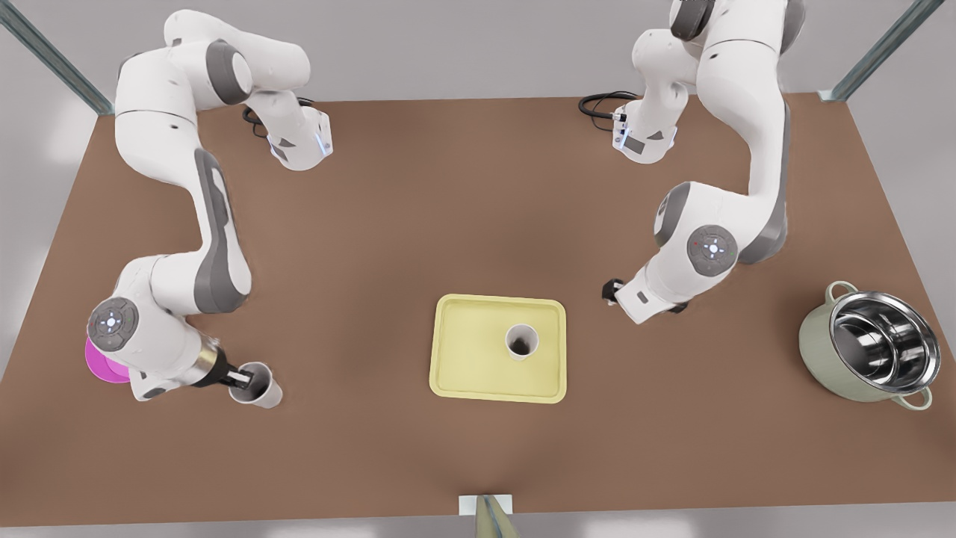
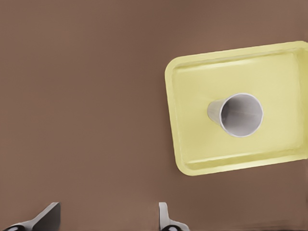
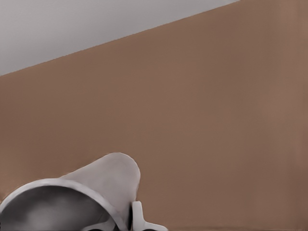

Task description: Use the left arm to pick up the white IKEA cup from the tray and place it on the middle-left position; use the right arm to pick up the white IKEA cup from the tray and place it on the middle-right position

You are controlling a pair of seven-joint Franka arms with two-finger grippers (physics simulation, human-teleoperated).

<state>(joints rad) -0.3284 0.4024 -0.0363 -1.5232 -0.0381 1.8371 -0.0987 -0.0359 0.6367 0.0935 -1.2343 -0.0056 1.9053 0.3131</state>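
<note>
The right claw (image 1: 250, 379) gripped one white cup (image 1: 258, 385) by its rim, low over the brown surface (image 1: 373, 246), well away from the tray (image 1: 467, 373). The left claw (image 2: 108, 216) hung open, with the second cup (image 1: 522, 341) upright on the tray just beside it.

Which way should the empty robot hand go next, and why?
Probably the left gripper should slide over toward the cup on the tray. Its fingers are open and empty, it hangs beside the tray, and that cup waits upright there. The right gripper already grips the other cup off the tray.
</note>
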